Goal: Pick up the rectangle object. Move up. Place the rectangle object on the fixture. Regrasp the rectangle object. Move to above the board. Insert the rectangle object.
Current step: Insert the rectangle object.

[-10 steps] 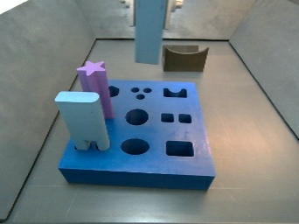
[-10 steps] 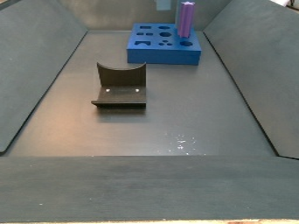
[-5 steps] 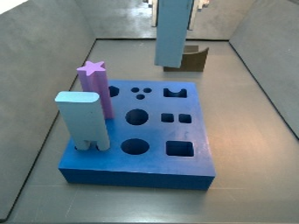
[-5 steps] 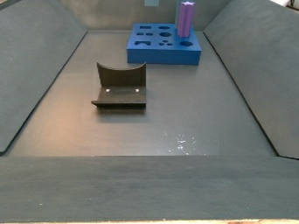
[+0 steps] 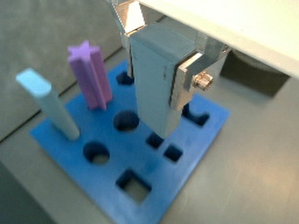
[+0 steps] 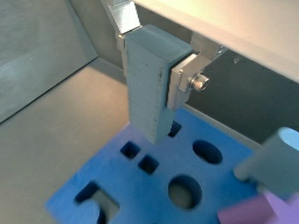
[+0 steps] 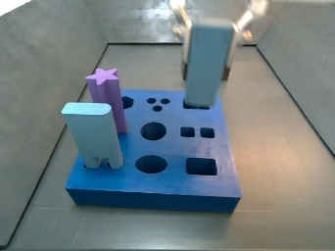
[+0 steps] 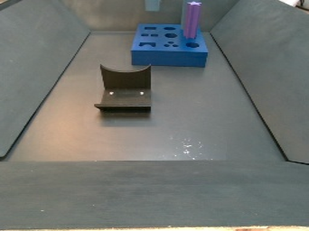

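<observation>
We see the gripper (image 5: 158, 63) clamped on the upright bar (image 7: 207, 61), hanging above the far side of the board (image 7: 164, 191)

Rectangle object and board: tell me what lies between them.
Nothing. In a side view, the rectangle object, held upright in the gripper, hangs above the board; only open air separates them.

The gripper (image 5: 158, 54) is gleaming as bare silver metal, its jaws clamping the rectangle object (image 5: 156, 83), a smooth matt slate-blue bar. The board (image 7: 177, 157) is looking like matt blue plastic. The fixture (image 8: 123, 88) is showing dull dark brown.
</observation>
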Tool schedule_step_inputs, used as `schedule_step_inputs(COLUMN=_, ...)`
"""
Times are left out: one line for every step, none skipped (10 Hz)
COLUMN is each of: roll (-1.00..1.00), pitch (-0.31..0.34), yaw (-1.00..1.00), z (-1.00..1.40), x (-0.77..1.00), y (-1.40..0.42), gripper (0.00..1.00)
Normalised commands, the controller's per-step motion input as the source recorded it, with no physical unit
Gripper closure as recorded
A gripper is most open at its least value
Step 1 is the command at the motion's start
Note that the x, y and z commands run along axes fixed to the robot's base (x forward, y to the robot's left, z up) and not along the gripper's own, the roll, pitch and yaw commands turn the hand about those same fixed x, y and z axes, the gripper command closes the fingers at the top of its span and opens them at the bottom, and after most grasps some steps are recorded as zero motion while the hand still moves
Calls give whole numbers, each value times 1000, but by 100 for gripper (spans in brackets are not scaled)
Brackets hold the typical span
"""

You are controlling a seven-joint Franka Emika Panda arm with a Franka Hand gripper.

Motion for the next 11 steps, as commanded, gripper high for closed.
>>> schedule_step_inputs(roll=0, pitch=0, yaw=-160, z=-409, x=671, y=-609, gripper=100)
schedule_step_inputs(roll=-94, pitch=-3, yaw=-114, z=-443, x=580, y=-626, gripper=100)
schedule_step_inputs(roll=-149, pitch=0, yaw=-83, z=-463, x=560, y=-617, gripper=100)
schedule_step_inputs(roll=-157, pitch=0, yaw=-63, z=-480, x=554, y=-629, gripper=100)
schedule_step_inputs(roll=-129, pitch=23, yaw=57, z=-443, x=337, y=-537, gripper=100)
schedule_step_inputs(roll=0, pitch=31, yaw=1000, z=-431, x=0, y=-69, gripper=100)
schedule_step_inputs(roll=0, pitch=0, yaw=1000, z=-243, x=-31, y=-49, gripper=100)
schedule_step_inputs(roll=0, pitch=-69, yaw=143, z=-37, x=-34, y=-11, gripper=100)
schedule_step_inputs(roll=-11, pitch=0, yaw=0, z=0, x=0, y=0, gripper=100)
schedule_step_inputs(roll=0, pitch=-91, yaw=3, z=-40, x=-646, y=277, gripper=100)
schedule_step_inputs(roll=0, pitch=-23, yaw=-177, z=-34, x=-683, y=151, gripper=100)
